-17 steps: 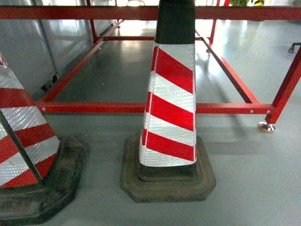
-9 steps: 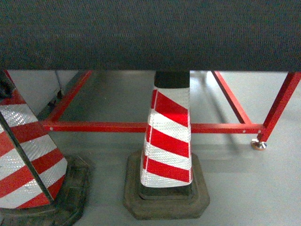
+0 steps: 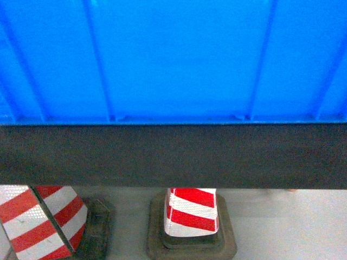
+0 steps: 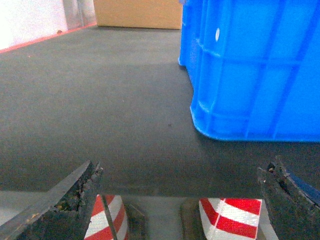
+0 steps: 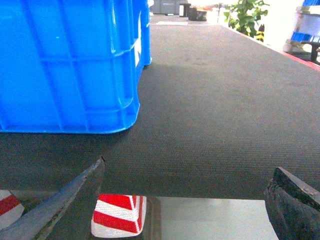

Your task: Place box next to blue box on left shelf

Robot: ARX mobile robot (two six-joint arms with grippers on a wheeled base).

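My left gripper (image 4: 177,200) is spread wide and holds nothing, level at the near edge of the dark mat (image 4: 100,115); my right gripper (image 5: 187,205) is spread just as wide, also bare. Between and beyond them the box (image 3: 173,59) stands on that mat, ribbed wall facing me. Below the edge, two striped cones (image 3: 192,211) stand on the grey floor (image 3: 271,227).

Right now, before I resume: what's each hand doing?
Left hand: open, holding nothing.
Right hand: open, holding nothing.
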